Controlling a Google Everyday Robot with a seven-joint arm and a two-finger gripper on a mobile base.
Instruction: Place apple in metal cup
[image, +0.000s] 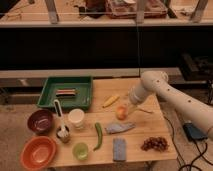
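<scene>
The apple (120, 113), small, round and orange-yellow, lies on the wooden table (145, 125) right of centre. My gripper (127, 107) hangs at the end of the white arm (165, 89), which reaches in from the right. The gripper is just above and to the right of the apple, close to it or touching it. The metal cup (63, 134), short and dull grey, stands at the left front of the table, well left of the apple. A white utensil (57, 114) leans out of it.
A pale cream cup (76, 119) and a light green cup (80, 150) stand near the metal cup. Between apple and cup lie a green pepper (98, 136) and a grey packet (120, 128). Also here: a yellow banana-like fruit (111, 100), green tray (66, 85), maroon bowl (40, 121), orange bowl (38, 152), blue sponge (119, 149), grapes (155, 144).
</scene>
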